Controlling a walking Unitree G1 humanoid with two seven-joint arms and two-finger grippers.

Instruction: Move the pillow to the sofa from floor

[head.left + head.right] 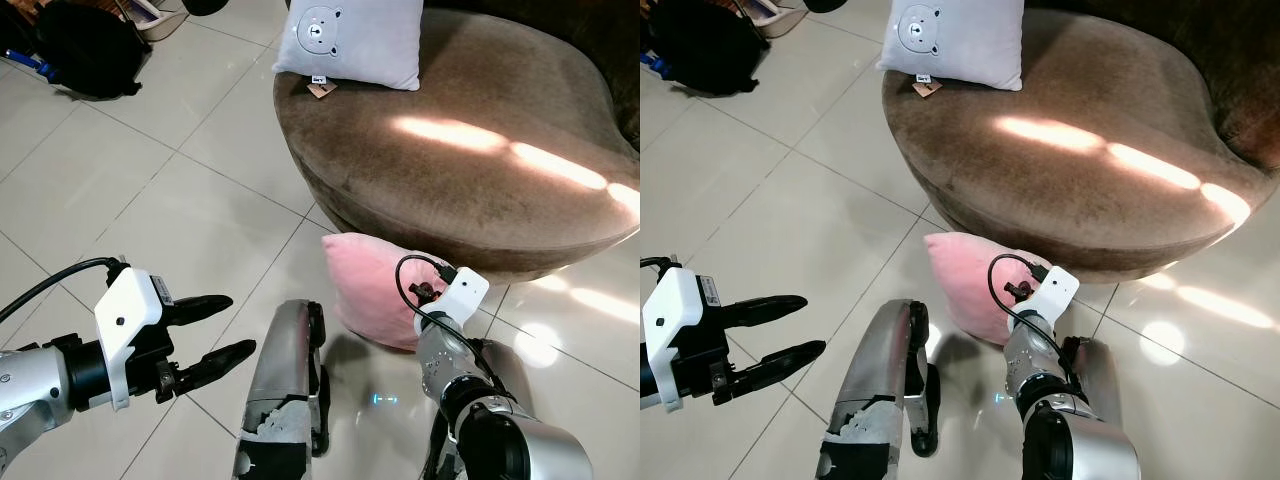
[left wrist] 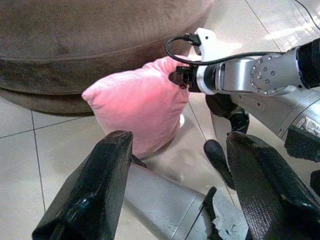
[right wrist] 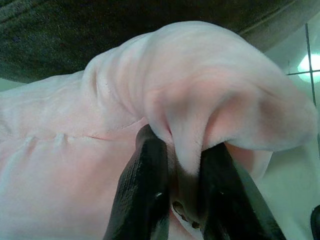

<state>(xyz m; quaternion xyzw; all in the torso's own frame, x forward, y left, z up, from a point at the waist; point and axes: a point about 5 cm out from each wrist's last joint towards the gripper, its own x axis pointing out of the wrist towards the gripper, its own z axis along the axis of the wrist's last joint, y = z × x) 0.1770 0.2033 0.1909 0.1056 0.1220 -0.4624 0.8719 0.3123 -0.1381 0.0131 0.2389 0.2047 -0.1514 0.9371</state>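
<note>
Bright daylight; sun streaks on sofa [image 1: 470, 140], glare on tiles [image 1: 545, 345]; rt wrist blurry.

Glossy tiled floor [image 1: 150, 190] carries a pink pillow [image 1: 372, 285] against the brown sofa [image 1: 470, 140]; a black bag [image 1: 85, 45] lies well apart.

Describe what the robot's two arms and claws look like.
Both arms are silver metal cylinders with black joint sections. Each wrist carries a white angular block fed by a looping black cable; the left one bears a small label. The left claw and the right claw each have two long, tapered black fingers with a matte, slightly textured surface.
</note>
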